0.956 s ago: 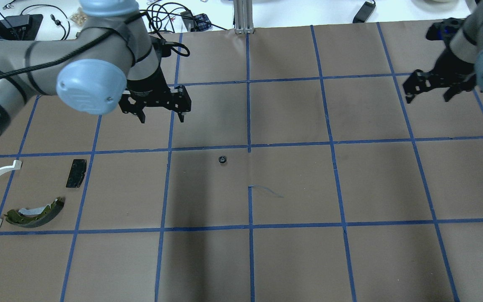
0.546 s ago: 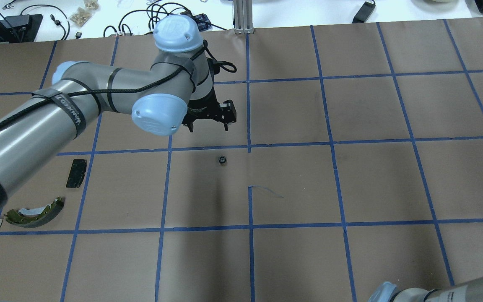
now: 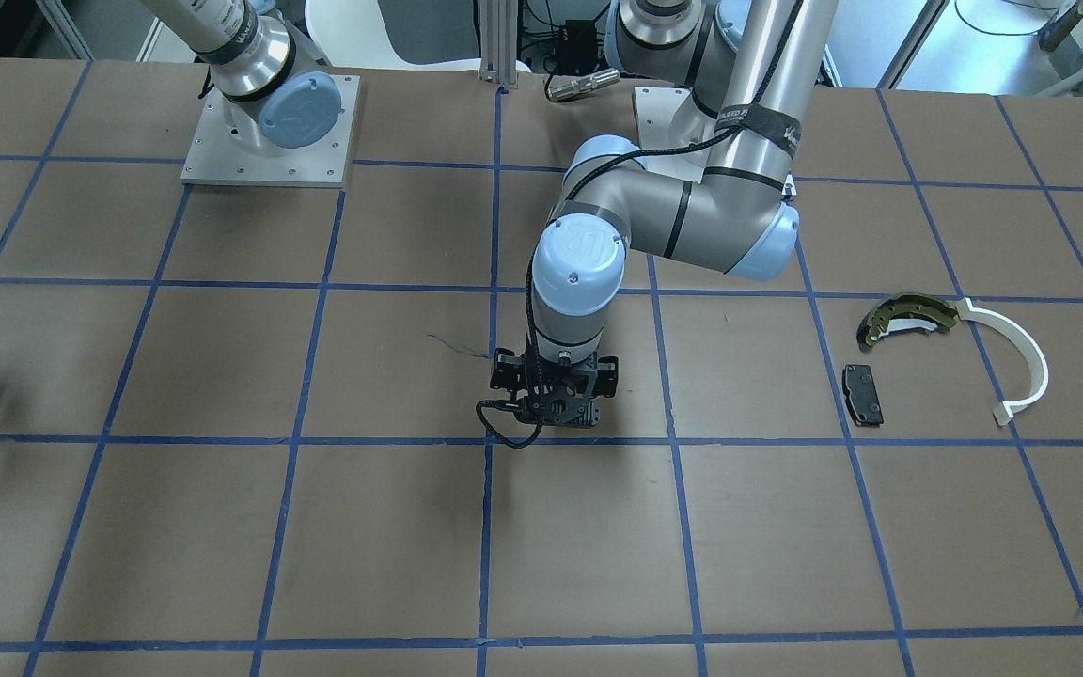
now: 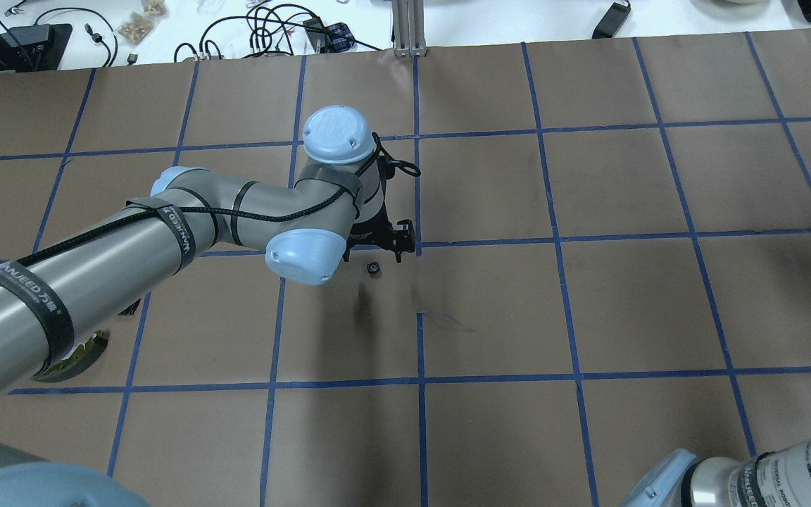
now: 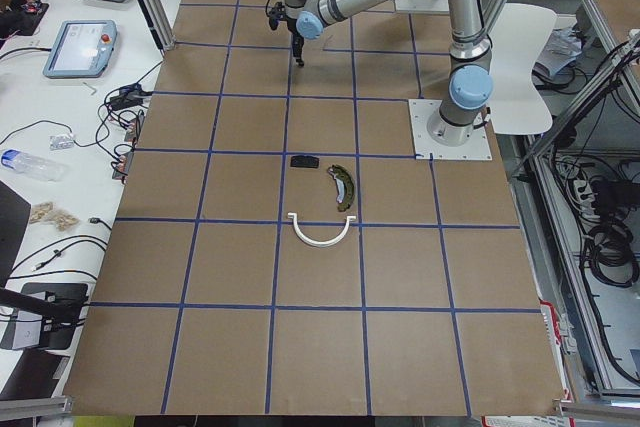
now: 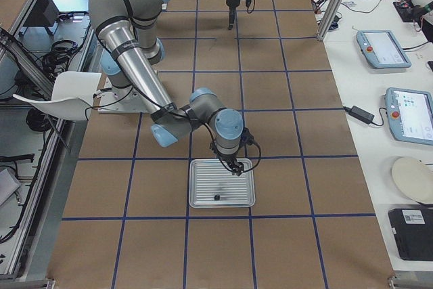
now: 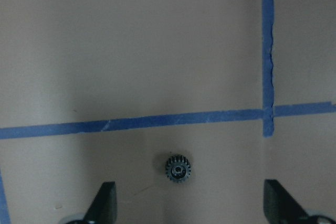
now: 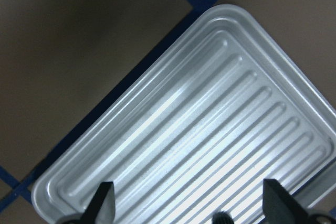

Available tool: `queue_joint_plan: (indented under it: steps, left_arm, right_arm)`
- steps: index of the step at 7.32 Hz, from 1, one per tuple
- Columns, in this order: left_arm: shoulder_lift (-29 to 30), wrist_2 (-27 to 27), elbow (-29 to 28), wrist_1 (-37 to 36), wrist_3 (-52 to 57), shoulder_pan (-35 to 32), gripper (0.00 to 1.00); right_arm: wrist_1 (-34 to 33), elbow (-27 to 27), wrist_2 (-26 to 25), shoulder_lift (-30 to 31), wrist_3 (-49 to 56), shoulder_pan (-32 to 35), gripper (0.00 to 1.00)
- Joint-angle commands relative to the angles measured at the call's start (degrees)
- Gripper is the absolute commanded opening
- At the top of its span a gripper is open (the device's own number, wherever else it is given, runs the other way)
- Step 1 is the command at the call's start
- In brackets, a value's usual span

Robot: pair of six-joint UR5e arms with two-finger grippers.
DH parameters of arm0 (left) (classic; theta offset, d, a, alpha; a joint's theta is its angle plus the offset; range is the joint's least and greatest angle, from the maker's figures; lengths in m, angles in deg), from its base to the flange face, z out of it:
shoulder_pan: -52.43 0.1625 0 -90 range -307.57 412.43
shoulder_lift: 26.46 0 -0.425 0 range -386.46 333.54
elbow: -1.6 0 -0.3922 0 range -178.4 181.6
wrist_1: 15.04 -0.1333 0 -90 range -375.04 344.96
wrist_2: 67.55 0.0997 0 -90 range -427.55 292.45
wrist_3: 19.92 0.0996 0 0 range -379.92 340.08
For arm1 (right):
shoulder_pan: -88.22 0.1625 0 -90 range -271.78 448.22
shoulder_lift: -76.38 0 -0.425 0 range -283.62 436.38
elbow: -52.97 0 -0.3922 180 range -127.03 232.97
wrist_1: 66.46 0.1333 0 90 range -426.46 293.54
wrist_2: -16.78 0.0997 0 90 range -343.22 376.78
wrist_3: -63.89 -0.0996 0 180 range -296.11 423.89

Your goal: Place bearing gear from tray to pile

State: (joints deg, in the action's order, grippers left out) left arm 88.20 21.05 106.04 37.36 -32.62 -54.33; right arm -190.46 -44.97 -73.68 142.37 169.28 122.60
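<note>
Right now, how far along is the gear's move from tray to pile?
Done: the gear is out of the tray and lies mid-way across the table. In hand: the left end effector is open over it, no grasp yet; the right end effector is open above the tray. Remaining: grasp, carry, and set it by the brake shoe, brake pad and white arc.

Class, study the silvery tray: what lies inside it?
Inside the tray sits one small dark part, too small to identify. The rest of its ribbed floor looks bare, but the right gripper hangs over it and covers a patch near one rim.
</note>
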Motion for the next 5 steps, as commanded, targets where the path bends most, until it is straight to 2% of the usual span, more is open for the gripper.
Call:
queue_joint_plan:
  steps: [1, 3, 5]
  left_arm:
    - [0.8, -0.1, 0.7, -0.8, 0.0, 0.2, 0.73]
    - [2.0, 0.0, 0.6, -1.1, -0.1, 0.2, 0.64]
    - [2.8, 0.1, -0.5, -1.1, -0.4, 0.2, 0.64]
  right_arm:
    - [-1.3, 0.5, 0.3, -1.3, 19.1, -3.3, 0.99]
    - [-2.9, 1.9, 3.1, -4.4, 28.2, -4.8, 0.98]
    - [-3.1, 6.3, 3.4, -7.4, 29.5, -5.3, 0.98]
